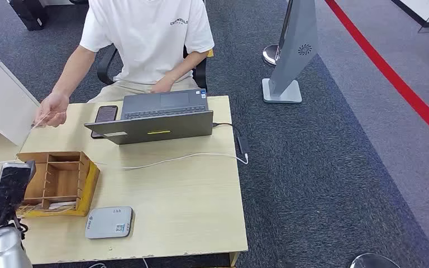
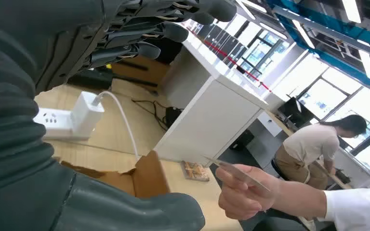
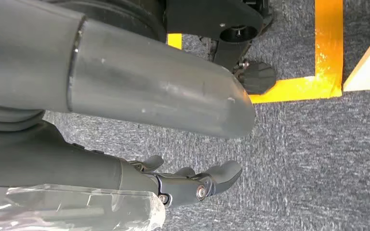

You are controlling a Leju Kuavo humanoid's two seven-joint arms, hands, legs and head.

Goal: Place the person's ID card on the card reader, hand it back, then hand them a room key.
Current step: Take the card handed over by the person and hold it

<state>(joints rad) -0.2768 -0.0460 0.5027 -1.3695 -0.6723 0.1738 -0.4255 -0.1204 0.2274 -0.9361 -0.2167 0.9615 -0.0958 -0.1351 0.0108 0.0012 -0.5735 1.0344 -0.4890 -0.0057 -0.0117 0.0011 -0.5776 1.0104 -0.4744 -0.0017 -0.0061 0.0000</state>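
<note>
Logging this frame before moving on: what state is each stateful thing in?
Card: pinched in the person's hand, held out, not on the reader.
Card reader: bare on top.
Laptop: open.
Phone: flat on the table.
Wooden organizer: upright.
Left hand: holds nothing.
Right hand: hangs empty.

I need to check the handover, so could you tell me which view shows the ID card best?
The left wrist view: the ID card shows close, pinched in the person's hand. The head view shows it small and faint.
</note>
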